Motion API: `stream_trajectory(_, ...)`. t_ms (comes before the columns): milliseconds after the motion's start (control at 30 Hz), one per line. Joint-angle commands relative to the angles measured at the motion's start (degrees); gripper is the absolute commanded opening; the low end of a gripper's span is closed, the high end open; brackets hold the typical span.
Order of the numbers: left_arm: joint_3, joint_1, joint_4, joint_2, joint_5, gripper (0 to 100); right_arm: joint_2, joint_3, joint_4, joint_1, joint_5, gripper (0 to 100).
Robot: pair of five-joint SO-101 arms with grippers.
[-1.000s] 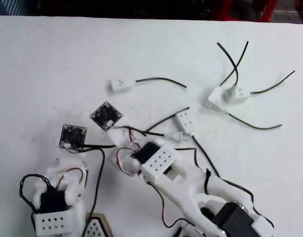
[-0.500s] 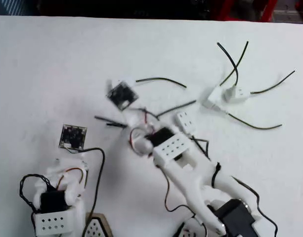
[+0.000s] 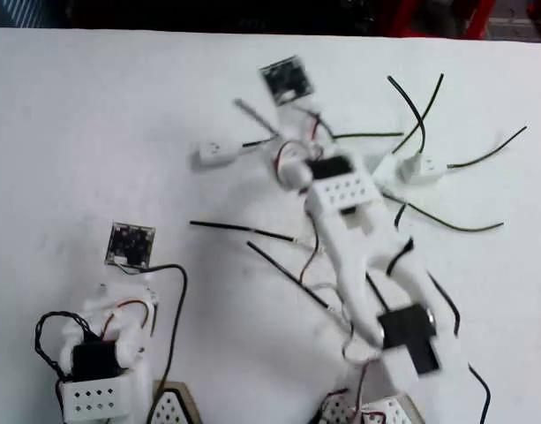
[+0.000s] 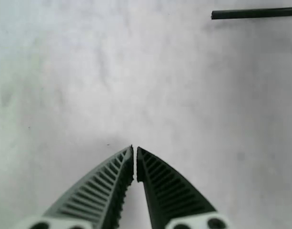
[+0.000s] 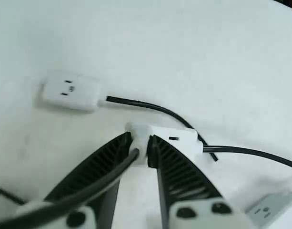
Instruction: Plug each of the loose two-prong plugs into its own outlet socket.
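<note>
smooth white plastic plug (image 5: 176, 137); ribbed matt right pincer (image 5: 141, 143); matt table (image 5: 193, 43)

Right arm (image 3: 363, 256), left arm (image 3: 98, 371): white printed shells, black servos, red-black wires, dark ribbed jaws.

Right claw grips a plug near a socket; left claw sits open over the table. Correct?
Not quite: the left claw is shut, tips meeting, as the left wrist view shows. The rest stands: the right claw grips the plug near the socket, and the left sits over the table.
</note>
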Motion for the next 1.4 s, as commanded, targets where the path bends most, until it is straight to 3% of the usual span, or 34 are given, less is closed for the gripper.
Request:
stream_trajectory(0, -0.35, -0.04, 0.26, -0.75, 0.44, 3, 4.7, -8.7, -0.48, 3.56, 0.44, 1.8)
stream_trajectory(333, -0.35, -0.04, 0.26, -0.75, 0.44, 3, 13.41, -16.62, 0.48, 9.89, 0.44, 2.2)
stream_trajectory(533, -0.35, -0.04, 0.26, -0.75, 0.44, 3, 10.77, -20.48, 14.55, 9.45, 0.35, 13.9)
stream_trajectory(767, -0.35, -0.04, 0.26, -0.75, 0.44, 3, -3.47, -22.24, 30.2, 7.34, 0.35, 14.5)
stream_trajectory(967, -0.35, -0.04, 0.26, -0.75, 0.44, 3, -13.85, -15.74, 38.2, 3.65, 0.35, 14.7)
stream_trajectory(1367, -0.35, -0.04, 0.26, -0.75, 0.44, 3, -33.36, 6.42, 38.46, -4.18, 0.35, 14.8)
